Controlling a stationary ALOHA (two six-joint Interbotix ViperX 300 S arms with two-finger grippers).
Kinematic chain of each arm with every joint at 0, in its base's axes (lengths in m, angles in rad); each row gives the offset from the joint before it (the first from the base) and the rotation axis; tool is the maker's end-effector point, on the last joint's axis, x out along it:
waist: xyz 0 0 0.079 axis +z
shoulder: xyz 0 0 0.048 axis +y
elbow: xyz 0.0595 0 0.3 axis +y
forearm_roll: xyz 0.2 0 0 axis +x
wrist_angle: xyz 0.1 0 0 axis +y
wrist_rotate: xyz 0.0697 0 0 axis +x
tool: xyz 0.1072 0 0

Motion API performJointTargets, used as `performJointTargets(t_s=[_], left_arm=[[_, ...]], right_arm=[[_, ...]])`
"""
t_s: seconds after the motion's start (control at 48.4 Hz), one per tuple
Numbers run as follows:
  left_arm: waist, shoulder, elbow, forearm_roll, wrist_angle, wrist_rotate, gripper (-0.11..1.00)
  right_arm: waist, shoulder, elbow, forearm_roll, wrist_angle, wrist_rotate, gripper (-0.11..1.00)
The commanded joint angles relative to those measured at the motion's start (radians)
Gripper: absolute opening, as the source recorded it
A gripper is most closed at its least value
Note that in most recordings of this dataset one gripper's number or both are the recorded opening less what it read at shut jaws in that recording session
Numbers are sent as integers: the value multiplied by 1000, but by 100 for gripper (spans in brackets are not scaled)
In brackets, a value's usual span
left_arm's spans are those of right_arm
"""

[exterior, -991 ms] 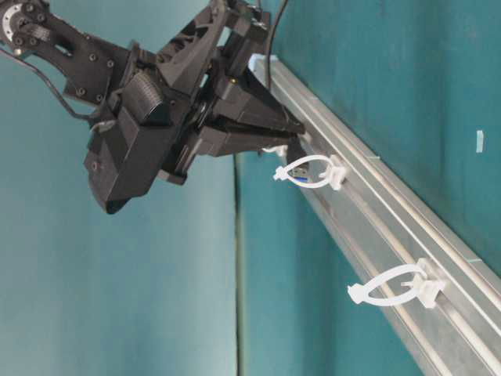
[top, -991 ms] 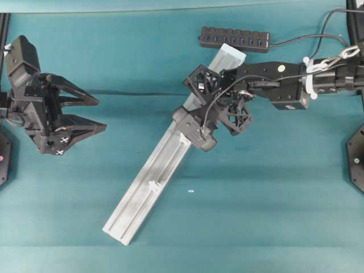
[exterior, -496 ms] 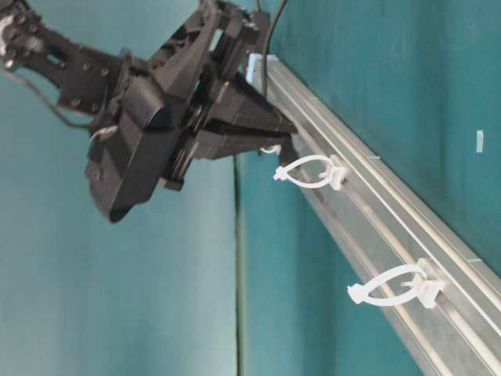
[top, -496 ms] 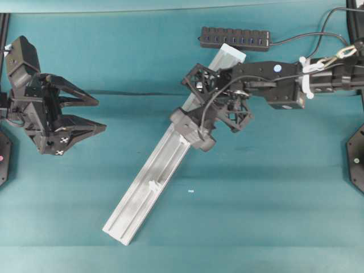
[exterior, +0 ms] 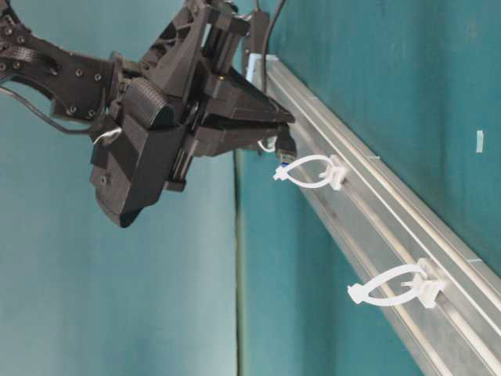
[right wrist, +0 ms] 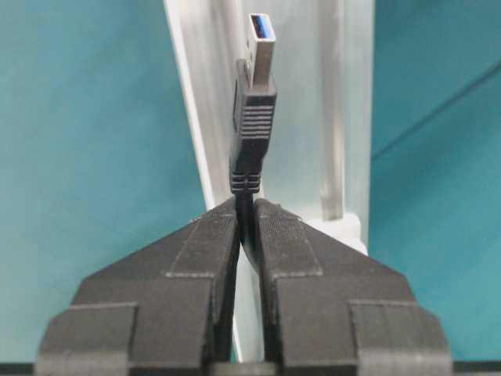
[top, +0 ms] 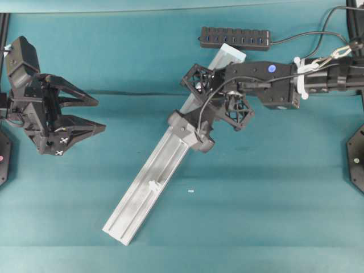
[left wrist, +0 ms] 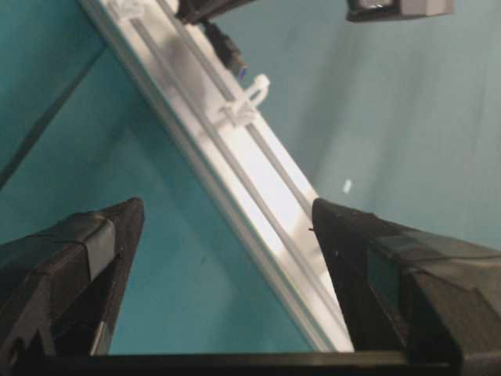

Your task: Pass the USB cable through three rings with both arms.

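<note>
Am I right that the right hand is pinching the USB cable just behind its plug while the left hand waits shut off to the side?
Not quite: the left hand waits open, as the overhead view shows. The right hand does pinch the USB cable just behind its plug.

I see the USB cable (right wrist: 252, 149) with its plug (blue inside the metal tip) just above the nearest ring (exterior: 305, 171).

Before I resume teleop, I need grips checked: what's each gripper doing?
Left gripper: open, empty.
Right gripper: shut on the thin black USB cable, just behind its plug.
</note>
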Motion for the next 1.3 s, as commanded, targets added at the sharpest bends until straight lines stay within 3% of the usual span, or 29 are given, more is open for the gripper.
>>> performJointTargets(t_s=[0.0, 0.475, 0.826, 0.929, 1.095, 1.28], left_arm=[[-2, -3, -8, 3, -5, -2, 94], [-2, -11, 0, 3, -5, -2, 93], [-2, -11, 2, 3, -5, 0, 93], [-2, -11, 3, 3, -5, 0, 93], [-2, -11, 6, 3, -5, -3, 94], [-6, -14, 5, 3, -6, -46, 93]], right_arm=[[18, 11, 0, 2, 5, -5, 10], [57, 46, -11, 9, -34, 8, 10], [97, 28, -43, 32, -34, 61, 10], [103, 26, -44, 69, -38, 64, 10], [92, 21, -43, 173, -40, 64, 10], [69, 0, -43, 209, -58, 78, 10]])
